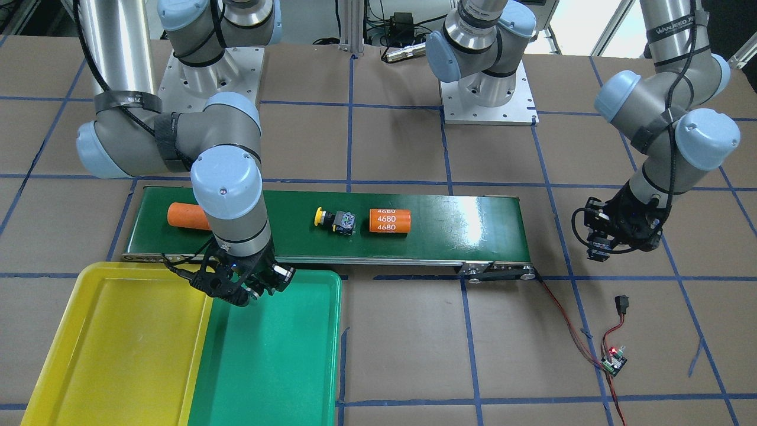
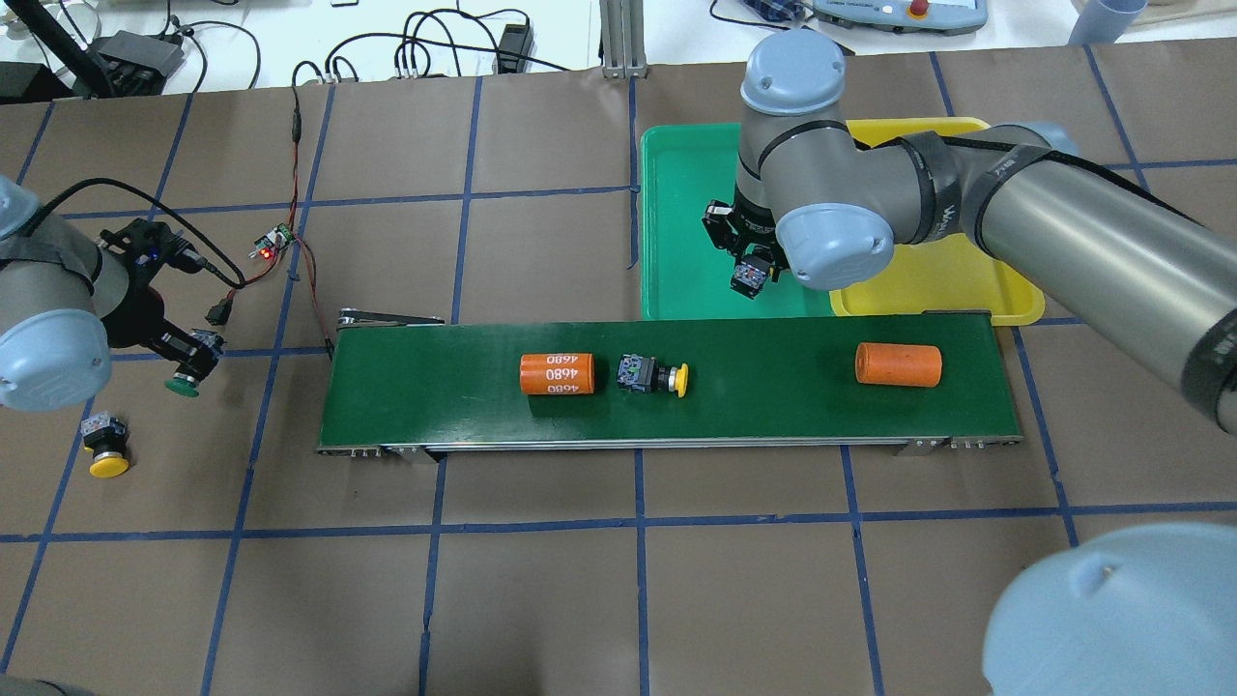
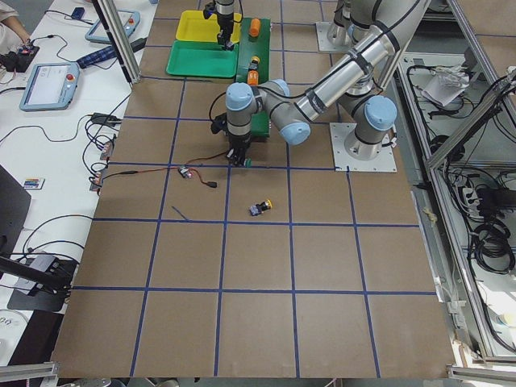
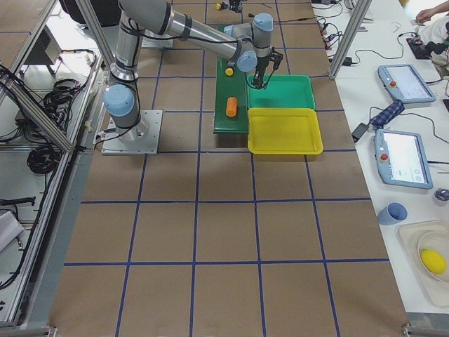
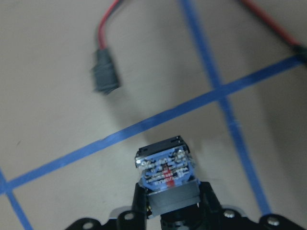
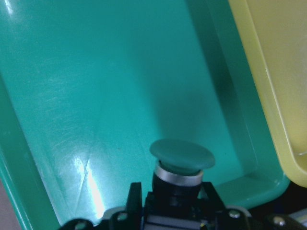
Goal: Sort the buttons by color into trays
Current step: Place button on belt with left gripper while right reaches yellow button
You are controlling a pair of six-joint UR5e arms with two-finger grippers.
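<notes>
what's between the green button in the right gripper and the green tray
Nothing visible. The right gripper holds the green button with its cap toward the green tray, over bare tray floor, near the corner beside the yellow tray.

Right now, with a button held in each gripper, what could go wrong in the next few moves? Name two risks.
1. The right gripper holds a green-capped button over the green tray, close to the yellow tray. If dropped, it might bounce across.
2. The yellow-capped button on the belt lies close to an orange cylinder. A grasp there could knock the cylinder.
</notes>
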